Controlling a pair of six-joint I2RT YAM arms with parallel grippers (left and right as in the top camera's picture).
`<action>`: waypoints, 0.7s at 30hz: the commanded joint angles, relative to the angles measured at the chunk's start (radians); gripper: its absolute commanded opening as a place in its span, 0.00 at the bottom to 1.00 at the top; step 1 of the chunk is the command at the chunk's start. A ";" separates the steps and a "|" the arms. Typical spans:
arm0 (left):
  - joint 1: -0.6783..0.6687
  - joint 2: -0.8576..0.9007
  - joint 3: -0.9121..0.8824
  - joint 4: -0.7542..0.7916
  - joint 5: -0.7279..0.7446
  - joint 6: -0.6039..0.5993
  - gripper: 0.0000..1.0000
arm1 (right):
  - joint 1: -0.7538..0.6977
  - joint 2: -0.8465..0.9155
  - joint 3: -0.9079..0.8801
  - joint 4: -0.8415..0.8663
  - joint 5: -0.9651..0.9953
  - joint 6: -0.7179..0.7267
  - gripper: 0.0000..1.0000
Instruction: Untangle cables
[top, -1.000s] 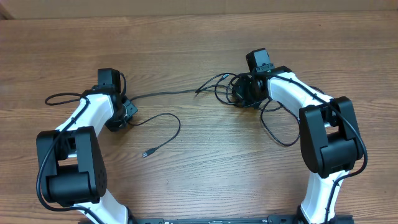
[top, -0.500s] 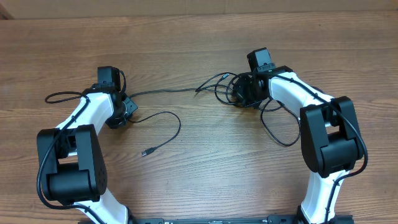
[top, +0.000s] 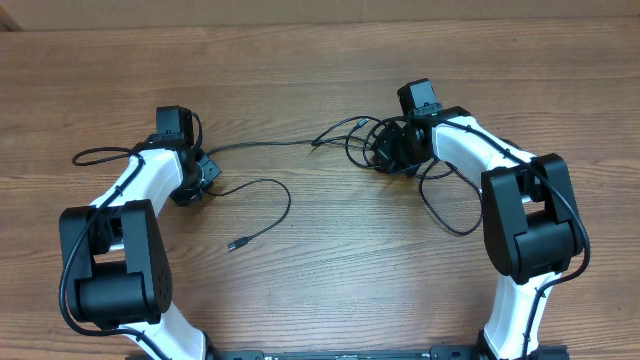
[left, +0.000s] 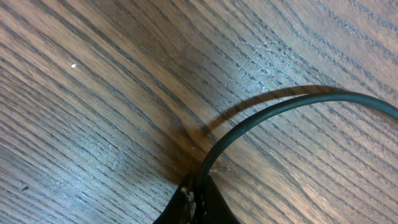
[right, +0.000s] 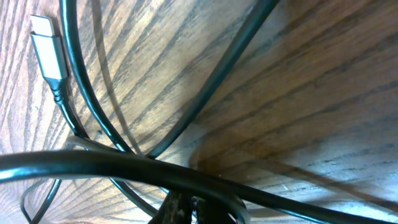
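- On the brown wooden tabletop, thin black flexible cables are seen mostly knotted at the right; one strand there is clenched in the right jaws.
- Another strand, spread leftward, is pinched by the left jaws.
- Most untangling is judged outstanding.

The left white-and-black jointed arm rises from the near edge of the wooden table. Its black shoulder block sits by the near-left corner and its forearm reaches toward the far edge. The left gripper points down at the tabletop, jaws pinched on a thin black cable. The right white-and-black jointed arm also stands at the near edge, bent at the elbow, its forearm angling toward the table's middle. The right gripper sits low over the wood with its jaws together.
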 joint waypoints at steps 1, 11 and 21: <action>0.003 0.090 -0.047 -0.002 0.020 -0.014 0.04 | -0.001 0.039 -0.025 -0.020 0.023 -0.003 0.04; 0.003 0.090 -0.047 -0.002 0.019 -0.014 0.04 | 0.000 0.039 -0.025 -0.024 0.023 -0.003 0.06; 0.003 0.090 -0.047 0.001 0.019 -0.014 0.04 | 0.000 0.039 -0.025 -0.025 0.023 -0.003 0.07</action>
